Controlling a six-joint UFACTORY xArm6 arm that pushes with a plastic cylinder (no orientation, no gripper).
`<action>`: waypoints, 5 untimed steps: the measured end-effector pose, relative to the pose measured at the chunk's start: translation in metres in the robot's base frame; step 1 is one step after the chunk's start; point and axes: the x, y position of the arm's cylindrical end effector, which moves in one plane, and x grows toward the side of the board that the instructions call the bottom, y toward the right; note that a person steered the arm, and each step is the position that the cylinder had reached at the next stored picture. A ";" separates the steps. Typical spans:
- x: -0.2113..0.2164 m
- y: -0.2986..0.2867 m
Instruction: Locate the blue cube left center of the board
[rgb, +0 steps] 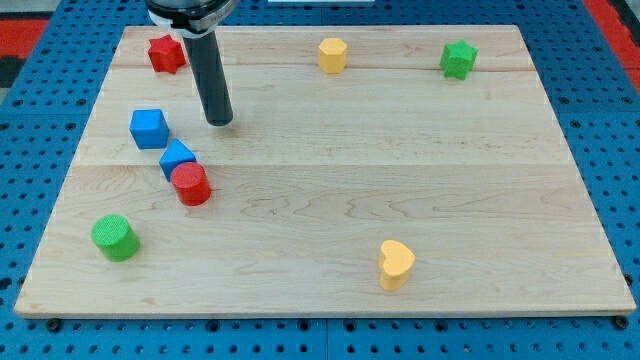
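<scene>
Tool (220, 121) beside plain blue cube (148, 128)

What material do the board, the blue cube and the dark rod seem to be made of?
The board looks like pale wood with a smooth matt finish: grain lines and plank seams show. The blue cube has flat, even colour with no grain, so it may be painted wood or plastic; I cannot tell which. The rod, ending at my tip to the cube's right, looks dark and slightly glossy, perhaps plastic or coated metal.
</scene>
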 end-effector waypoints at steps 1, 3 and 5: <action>0.000 0.004; 0.000 -0.025; 0.024 -0.051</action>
